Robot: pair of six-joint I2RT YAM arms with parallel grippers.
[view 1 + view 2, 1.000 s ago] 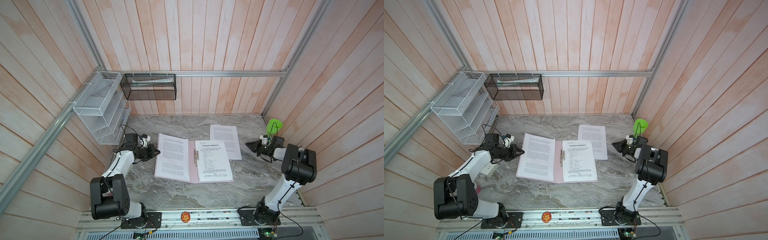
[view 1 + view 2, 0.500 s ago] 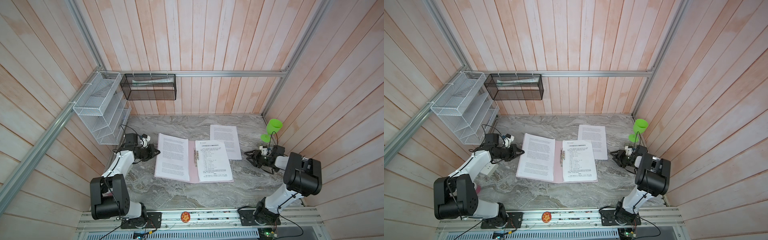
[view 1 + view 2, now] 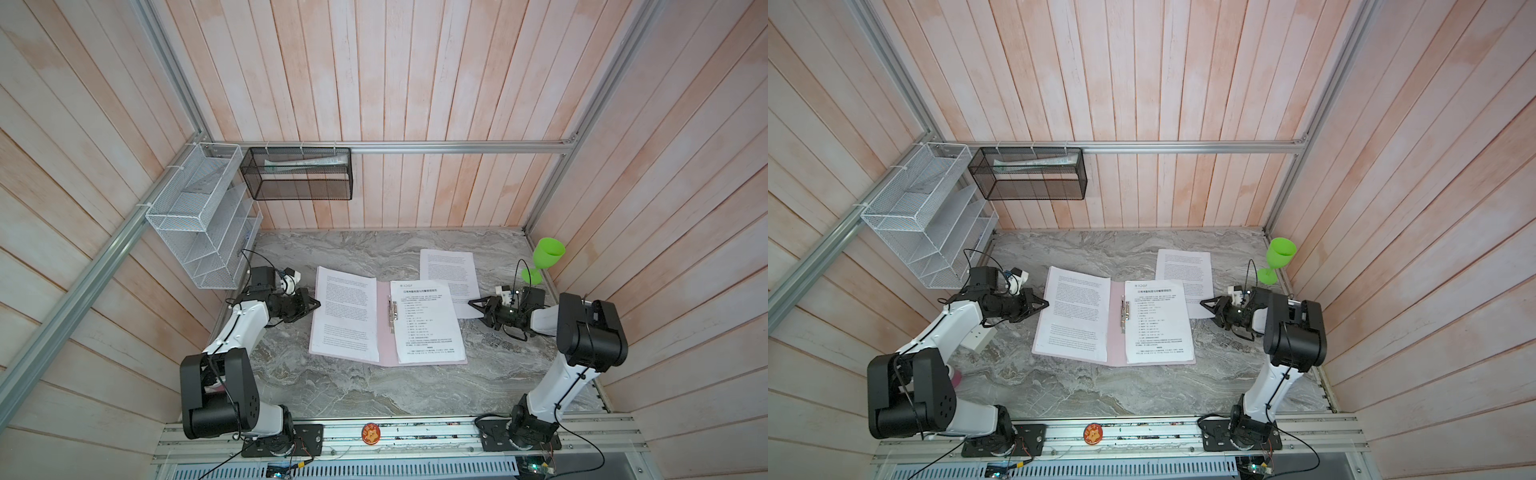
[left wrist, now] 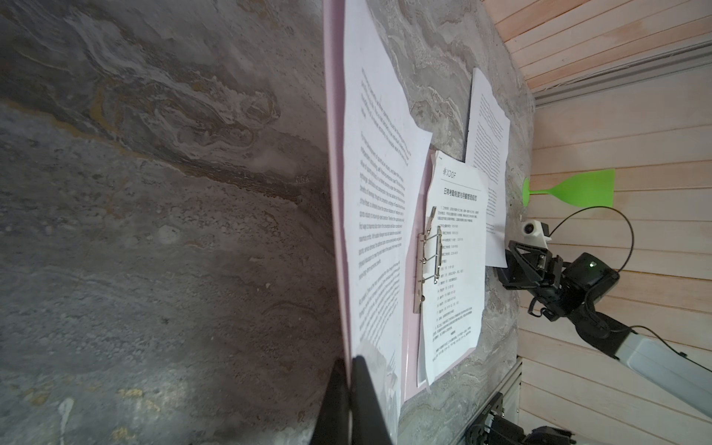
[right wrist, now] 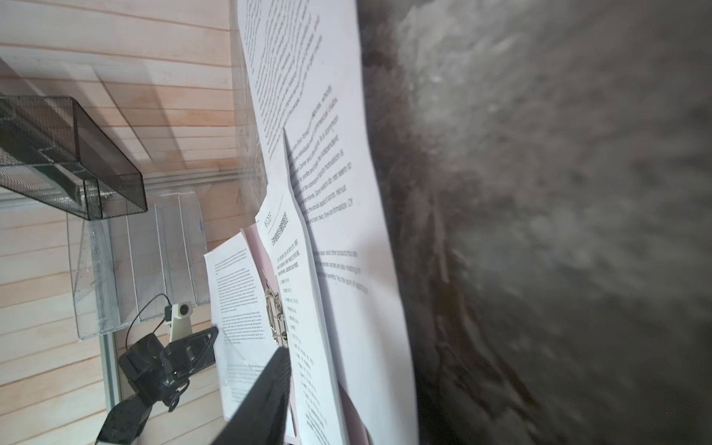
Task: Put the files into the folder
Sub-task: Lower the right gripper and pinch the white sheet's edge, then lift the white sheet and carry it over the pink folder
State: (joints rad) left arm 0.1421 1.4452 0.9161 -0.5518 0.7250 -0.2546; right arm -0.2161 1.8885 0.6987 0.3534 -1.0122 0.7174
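Two sheets in: text sheet (image 3: 345,316) and headed sheet (image 3: 428,320) lie inside the open pink folder (image 3: 384,340), on either side of its metal clip (image 3: 392,313).
Left to do: third sheet (image 3: 448,270) lies on the table (image 3: 374,390) beyond the folder's right half, partly under the headed sheet; I judge it goes in next.
My left hand (image 3: 316,303): fingers together, pinching the folder's left edge.
My right hand (image 3: 473,305): at the third sheet's near corner; I cannot tell whether it grips.

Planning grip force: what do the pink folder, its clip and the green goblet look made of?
Folder: thin pale pink card or plastic, matte, open, its left half held up. Clip: silver metal, by its sheen. Goblet: bright green plastic, likely, from its uniform colour.
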